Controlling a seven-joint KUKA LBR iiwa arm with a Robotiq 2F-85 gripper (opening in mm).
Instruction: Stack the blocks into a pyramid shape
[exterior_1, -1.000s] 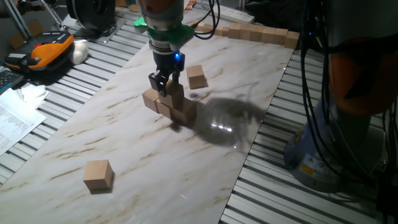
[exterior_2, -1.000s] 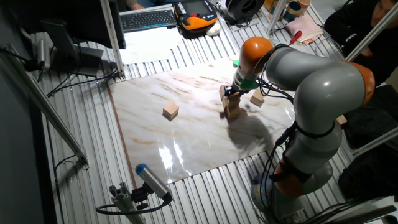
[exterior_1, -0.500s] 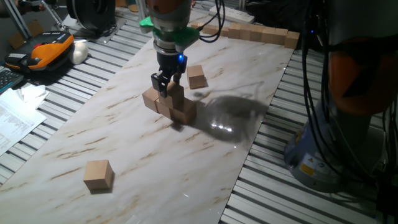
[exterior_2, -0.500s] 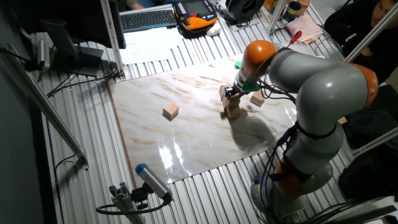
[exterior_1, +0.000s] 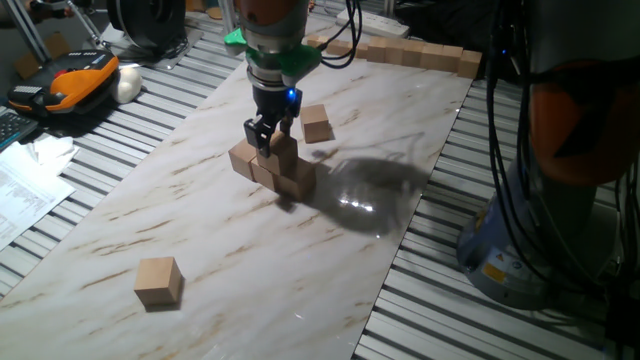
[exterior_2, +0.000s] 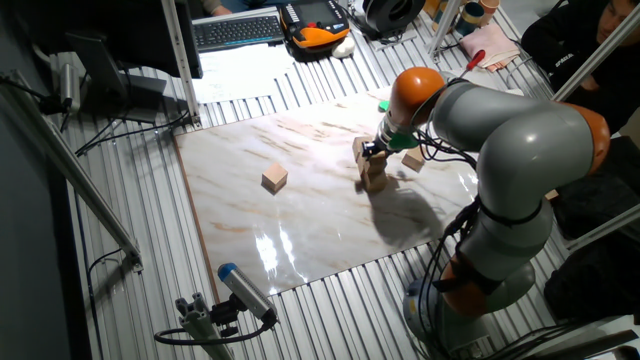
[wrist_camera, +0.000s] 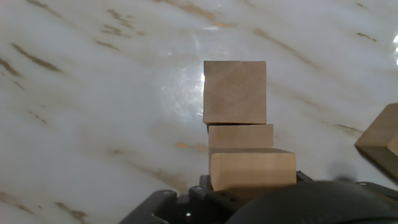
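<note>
Three tan blocks lie in a row (exterior_1: 268, 172) in the middle of the marble board (exterior_1: 210, 235). A fourth block (exterior_1: 284, 152) sits on top of the row, toward its right end. My gripper (exterior_1: 268, 143) stands straight above, its fingers down around this upper block and closed on it. In the hand view the upper block (wrist_camera: 252, 169) is close under the hand, with two row blocks (wrist_camera: 235, 91) beyond it. One loose block (exterior_1: 317, 123) lies just behind the stack and another (exterior_1: 158, 280) lies near the front left. The other fixed view shows the stack (exterior_2: 372, 178) under the gripper (exterior_2: 373, 152).
A long joined row of tan cubes (exterior_1: 410, 52) lies along the board's far edge. An orange tool (exterior_1: 70, 82) and papers (exterior_1: 25, 190) sit on the slatted table at the left. The arm's base (exterior_1: 520, 250) and cables stand at the right.
The gripper has shifted a few pixels right and slightly down over the stack. The upper block has shifted slightly with it; the other blocks have not moved.
</note>
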